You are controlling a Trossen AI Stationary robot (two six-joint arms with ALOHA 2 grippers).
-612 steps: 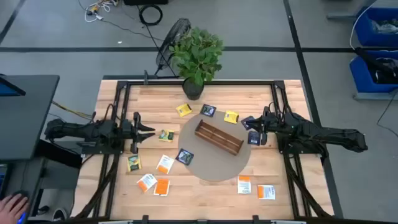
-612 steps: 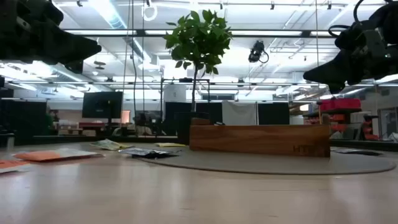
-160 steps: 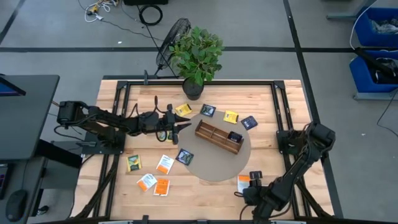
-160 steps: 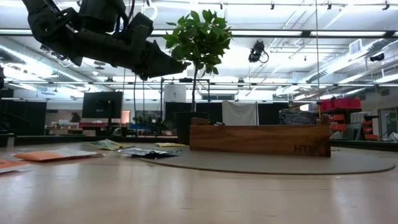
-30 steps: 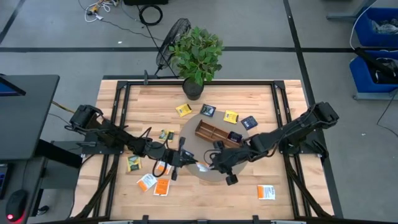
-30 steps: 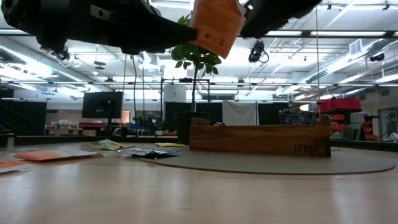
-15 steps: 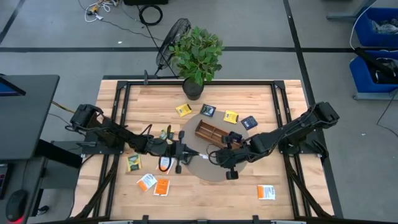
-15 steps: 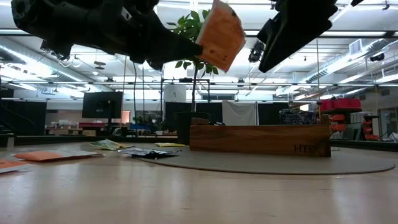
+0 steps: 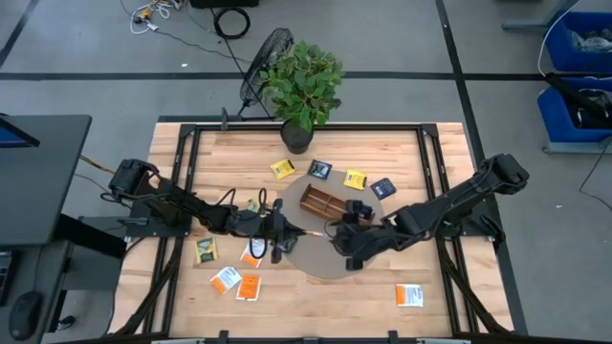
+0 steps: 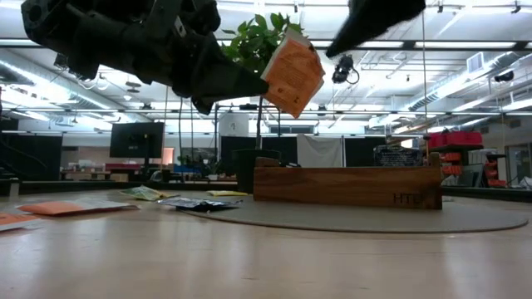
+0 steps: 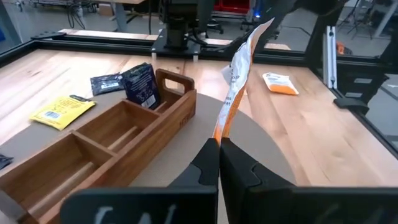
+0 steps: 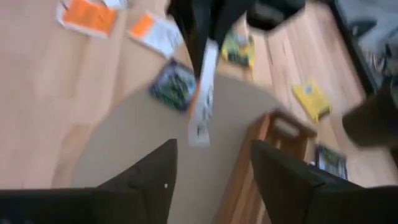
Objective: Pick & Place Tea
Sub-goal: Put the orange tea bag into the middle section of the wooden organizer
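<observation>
My left gripper (image 9: 290,230) is shut on a white-and-orange tea packet (image 10: 293,73) held above the round mat (image 9: 320,260), just near-left of the long wooden box (image 9: 337,210). The packet also shows edge-on in the left wrist view (image 11: 239,68). My right gripper (image 9: 337,235) is open and empty, facing the packet (image 12: 202,106) from the right. A dark blue packet (image 11: 142,84) stands in the box's end compartment. Several other packets lie flat on the table. My left gripper pinches the packet's edge (image 11: 222,132) between its two shut fingers. The fingers (image 10: 246,83) come about level from the table's left. The packet stands out beyond the fingertips, tilted, lifted clear of the mat and the box.
A potted plant (image 9: 301,86) stands at the far edge. Loose packets lie far of the box (image 9: 355,179), at the left (image 9: 205,250), near-left (image 9: 249,287) and near-right (image 9: 409,295). The two arms meet over the mat's middle.
The packet has passed from my right gripper to my left. My right gripper has let go and drawn back a little from the packet. My left gripper, shut on the packet, has carried it a little toward the far edge and the box, clear of the table.
</observation>
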